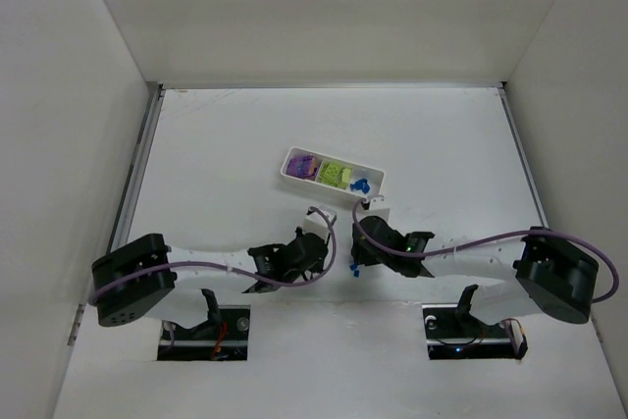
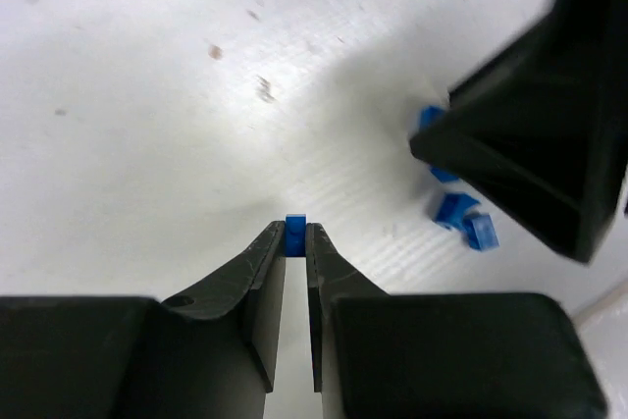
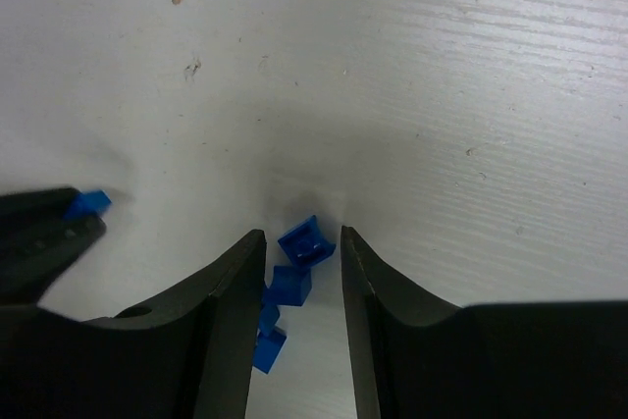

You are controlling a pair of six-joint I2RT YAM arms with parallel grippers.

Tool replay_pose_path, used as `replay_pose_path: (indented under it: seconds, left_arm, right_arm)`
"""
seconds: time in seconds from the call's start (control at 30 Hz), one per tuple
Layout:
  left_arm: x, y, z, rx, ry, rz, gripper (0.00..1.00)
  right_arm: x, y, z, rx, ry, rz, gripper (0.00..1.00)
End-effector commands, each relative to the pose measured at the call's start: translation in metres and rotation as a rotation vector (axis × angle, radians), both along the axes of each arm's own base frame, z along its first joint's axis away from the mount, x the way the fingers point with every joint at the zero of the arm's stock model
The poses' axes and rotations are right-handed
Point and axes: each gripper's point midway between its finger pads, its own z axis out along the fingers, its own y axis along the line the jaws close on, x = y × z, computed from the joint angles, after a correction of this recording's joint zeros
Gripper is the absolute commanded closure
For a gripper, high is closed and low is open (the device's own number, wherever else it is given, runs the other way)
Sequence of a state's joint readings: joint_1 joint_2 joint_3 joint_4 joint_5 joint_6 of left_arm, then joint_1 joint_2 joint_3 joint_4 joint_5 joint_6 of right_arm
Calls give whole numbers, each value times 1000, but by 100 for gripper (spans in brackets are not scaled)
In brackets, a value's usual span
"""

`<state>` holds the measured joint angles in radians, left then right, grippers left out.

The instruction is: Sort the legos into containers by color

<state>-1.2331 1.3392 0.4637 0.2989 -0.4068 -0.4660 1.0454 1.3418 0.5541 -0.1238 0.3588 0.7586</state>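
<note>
My left gripper [image 2: 295, 235] is shut on one tiny blue lego [image 2: 295, 226], pinched at the fingertips just above the table. My right gripper [image 3: 302, 237] stands open, and its jaws straddle a small cluster of blue legos [image 3: 290, 285] lying on the table; the foremost one [image 3: 306, 242] sits between the tips. The left wrist view shows some of these blue legos [image 2: 461, 218] beside the right gripper's black finger [image 2: 530, 144]. The white tray [image 1: 375, 176] lies beyond both grippers, with purple bricks [image 1: 301, 164], yellow-green bricks [image 1: 334, 175] and blue pieces [image 1: 360, 184] in separate compartments.
The two grippers are close together in front of the tray, the left fingertip [image 3: 44, 237] showing at the left edge of the right wrist view. White walls enclose the table [image 1: 226, 134] on three sides.
</note>
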Motion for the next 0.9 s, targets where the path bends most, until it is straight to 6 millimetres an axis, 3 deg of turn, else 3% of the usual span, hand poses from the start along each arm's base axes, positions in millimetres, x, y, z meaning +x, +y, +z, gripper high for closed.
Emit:
replay_pose_path:
  seconds: [0.0,0.1,0.27,0.47,0.63,0.77,0.87]
  left_arm:
    - [15,6,16,-108,13,68,90]
    - [25,11,21,-139,16,106,90]
    - [41,11,35,-173,-8,152,90]
    - [68,0,67,-274,-46,189,90]
    - [88,-25,104,-374,-77,174,89]
    - [103,-51,134,-435,-113,147,88]
    - [120,-68,145,-447,-135,140,88]
  right_arm:
    - [1,13,11,26,-9,5,59]
    - [1,10,8,6,-3,0,60]
    - [2,11,8,-7,2,-4,71]
    - [7,9,28,49,-51,-32,74]
    - [13,0,49,115,-101,-63,74]
    - [23,-21,59,162,-139,-131,75]
    - [26,-33,64,190,-155,-163,74]
